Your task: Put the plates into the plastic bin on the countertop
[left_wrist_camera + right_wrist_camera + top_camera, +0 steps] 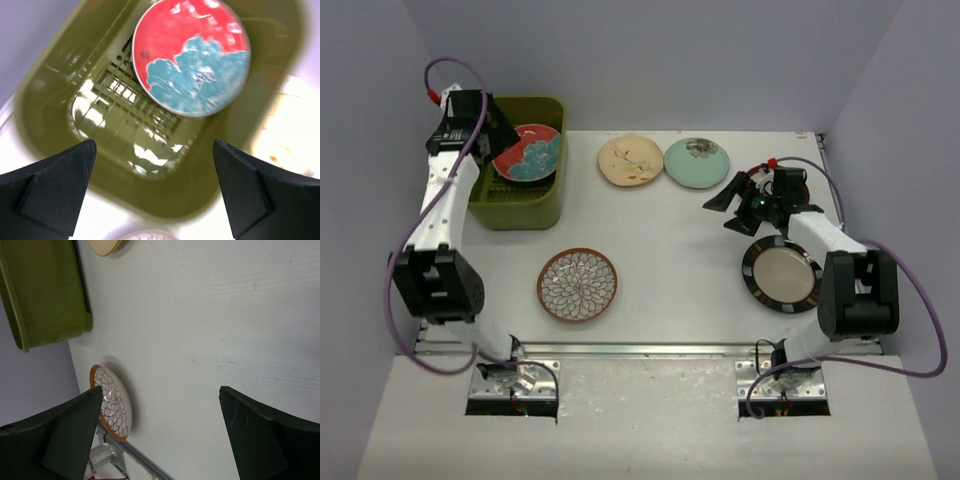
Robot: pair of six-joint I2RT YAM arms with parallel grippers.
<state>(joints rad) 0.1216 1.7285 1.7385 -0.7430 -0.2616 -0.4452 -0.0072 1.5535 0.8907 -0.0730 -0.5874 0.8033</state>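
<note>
red-teal plate (528,152), inside plastic bin (520,214)

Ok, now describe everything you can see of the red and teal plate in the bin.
The red and teal plate is round and glossy and looks ceramic. It has a red ground with a teal cloud-like pattern across one half and a thin pale rim. It sits face up inside the olive-green plastic bin, above the slotted base. It appears tilted, leaning toward the bin's right wall. The left pincer hovers open above the bin, not touching the plate.
</note>
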